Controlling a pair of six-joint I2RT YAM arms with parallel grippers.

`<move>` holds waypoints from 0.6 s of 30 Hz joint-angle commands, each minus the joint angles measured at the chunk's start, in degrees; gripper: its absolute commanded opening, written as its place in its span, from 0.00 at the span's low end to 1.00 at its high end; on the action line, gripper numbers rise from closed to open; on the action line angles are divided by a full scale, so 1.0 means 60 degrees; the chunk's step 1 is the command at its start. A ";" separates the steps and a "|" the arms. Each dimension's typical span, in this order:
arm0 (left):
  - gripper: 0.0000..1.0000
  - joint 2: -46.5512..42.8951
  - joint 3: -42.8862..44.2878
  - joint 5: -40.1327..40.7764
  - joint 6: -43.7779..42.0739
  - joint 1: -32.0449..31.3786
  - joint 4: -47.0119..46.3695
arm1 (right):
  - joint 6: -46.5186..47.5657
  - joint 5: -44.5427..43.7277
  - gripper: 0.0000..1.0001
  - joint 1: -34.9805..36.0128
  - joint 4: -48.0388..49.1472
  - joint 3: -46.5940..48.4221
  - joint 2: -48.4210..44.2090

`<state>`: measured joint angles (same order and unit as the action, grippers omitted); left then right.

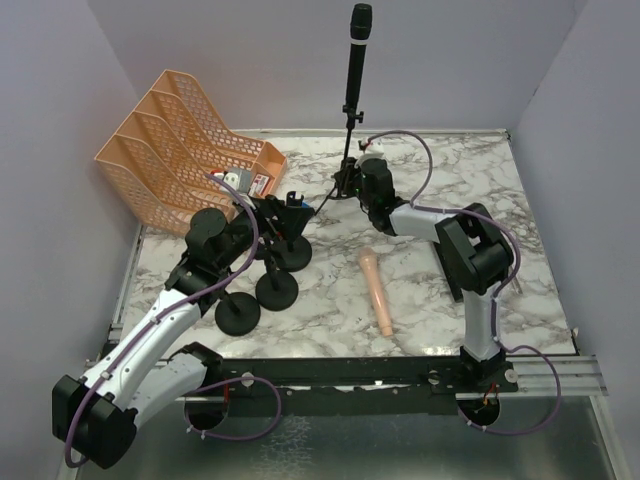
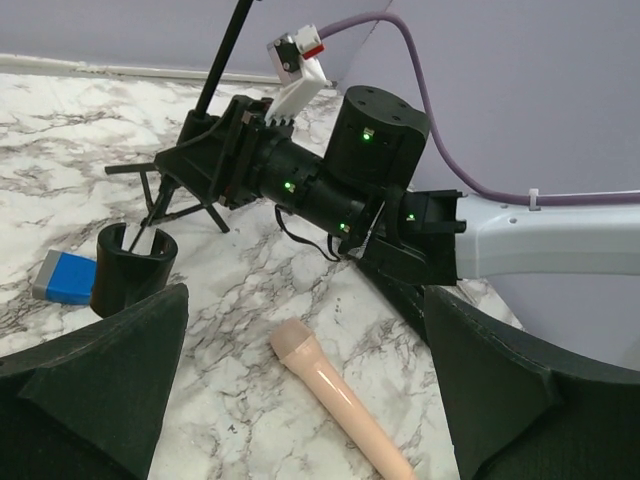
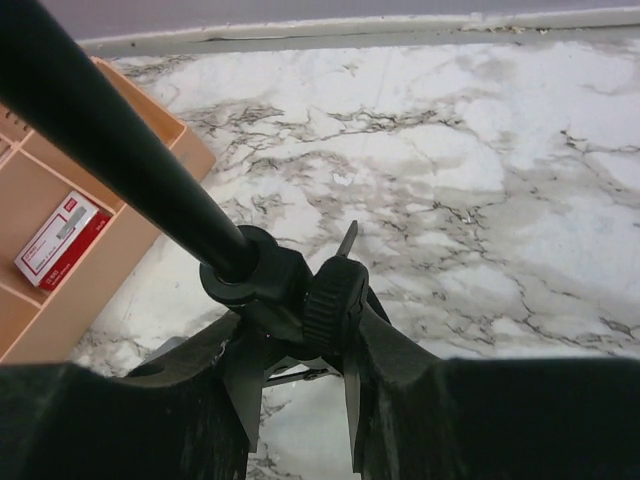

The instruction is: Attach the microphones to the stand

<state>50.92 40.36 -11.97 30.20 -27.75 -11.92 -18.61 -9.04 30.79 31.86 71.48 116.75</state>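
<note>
A black tripod stand (image 1: 349, 140) stands at the back centre with a black microphone (image 1: 358, 45) upright in its top. My right gripper (image 1: 351, 186) is shut on the stand's hub (image 3: 268, 283), its fingers pressed against the hub and its ribbed knob (image 3: 336, 304). A pale pink microphone (image 1: 377, 291) lies flat on the marble in the middle. My left gripper (image 2: 305, 312) hangs wide open, holding nothing. In the top view my left gripper (image 1: 283, 212) is over the small round-based stands.
Three short black stands with round bases (image 1: 240, 313) (image 1: 277, 291) (image 1: 293, 256) cluster at left centre, one with a clip cup (image 2: 134, 266). An orange mesh file rack (image 1: 178, 140) lies at the back left, holding a small red box (image 3: 64, 239). A blue block (image 2: 64, 278) lies beside the cup.
</note>
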 commanded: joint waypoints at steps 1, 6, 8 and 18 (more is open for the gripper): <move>0.99 0.0117 0.0160 0.0208 -0.0188 0.0010 0.0201 | 0.0835 0.0426 0.34 0.0036 -0.0026 0.0667 0.0823; 0.99 0.0161 0.0238 0.0258 -0.0282 0.0010 0.0298 | 0.1610 0.0553 0.33 0.0040 -0.0282 0.1302 0.1275; 0.99 0.0157 0.0232 0.0291 -0.0308 0.0010 0.0299 | 0.1787 0.0520 0.33 0.0040 -0.0264 0.1415 0.1397; 0.99 0.0168 0.0319 0.0389 -0.0403 0.0014 0.0448 | 0.2254 0.0989 0.34 0.0040 -0.0516 0.2492 0.2164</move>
<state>52.03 40.49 -11.00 29.04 -27.75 -10.35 -7.42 -5.45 30.81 32.01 83.46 126.19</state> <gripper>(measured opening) 0.988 0.332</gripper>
